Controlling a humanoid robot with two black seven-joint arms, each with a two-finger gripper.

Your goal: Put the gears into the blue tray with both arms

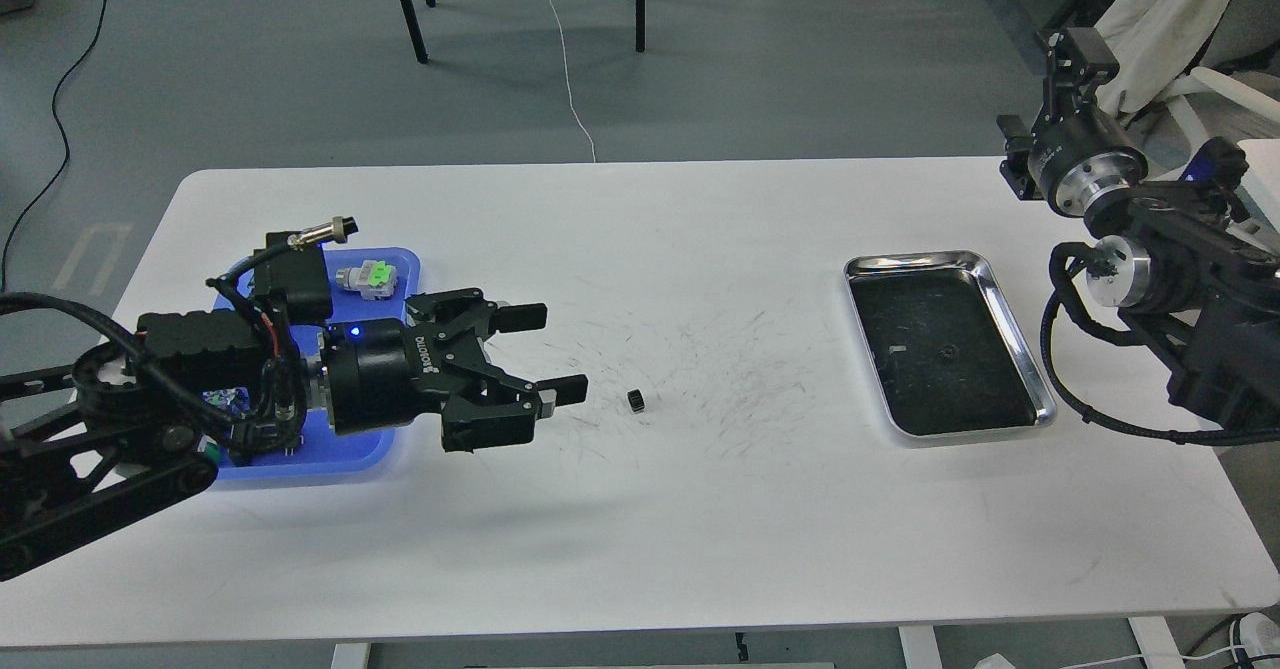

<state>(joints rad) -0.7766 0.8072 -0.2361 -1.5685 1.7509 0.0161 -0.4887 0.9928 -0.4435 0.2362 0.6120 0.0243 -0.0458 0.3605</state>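
Note:
One tiny black gear (635, 400) lies on the white table near its middle. My left gripper (548, 353) is open just to the left of it, fingers spread and pointing right, with nothing between them. A second small gear (943, 352) rests on the dark bottom of the steel tray (915, 261). The blue tray (405, 261) sits at the left, largely hidden under my left arm. My right gripper (1072, 57) is held high off the table's far right corner, dark and open, its two fingers spread apart.
A switch with a green cap (368, 279) lies at the back of the blue tray. A small pale chip (897, 351) is in the steel tray. Chair legs and cables are on the floor beyond the table.

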